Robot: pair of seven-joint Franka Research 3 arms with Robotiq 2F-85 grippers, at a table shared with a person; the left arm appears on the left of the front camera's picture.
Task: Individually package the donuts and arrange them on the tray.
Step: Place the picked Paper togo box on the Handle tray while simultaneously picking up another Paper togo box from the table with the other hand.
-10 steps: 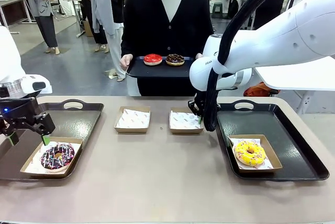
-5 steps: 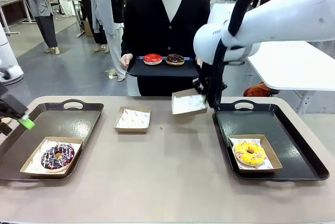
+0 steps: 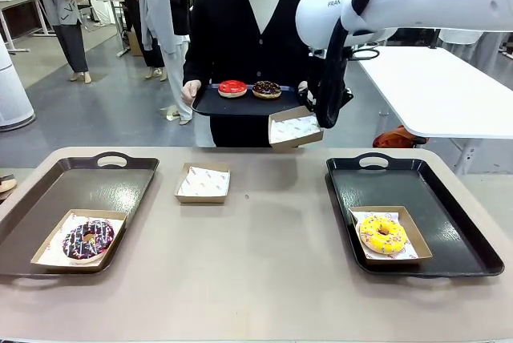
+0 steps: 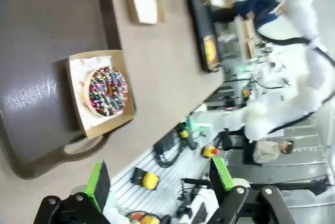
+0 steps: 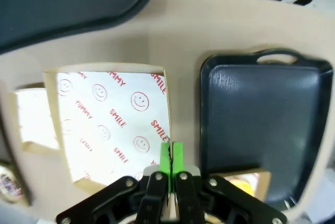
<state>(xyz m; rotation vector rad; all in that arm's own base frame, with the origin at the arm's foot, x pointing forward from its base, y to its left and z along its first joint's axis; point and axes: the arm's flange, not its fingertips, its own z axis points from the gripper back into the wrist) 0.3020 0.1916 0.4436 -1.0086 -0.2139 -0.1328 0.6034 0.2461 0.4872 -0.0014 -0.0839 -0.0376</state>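
The right gripper (image 5: 170,153) was clamped on the rim of an empty box (image 3: 295,128), held in the air beside the person's tray (image 3: 210,106) carrying the red donut (image 3: 232,88) and chocolate donut (image 3: 267,89). The left gripper (image 4: 159,179) hung wide open away from the boxed purple donut (image 4: 107,91) on the left tray (image 3: 104,187). The yellow donut (image 3: 383,235) sat boxed on the right tray (image 3: 449,199).

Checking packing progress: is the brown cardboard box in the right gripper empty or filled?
Empty. The brown cardboard box, pinched at its rim by the right gripper, shows only its white printed liner, no donut.
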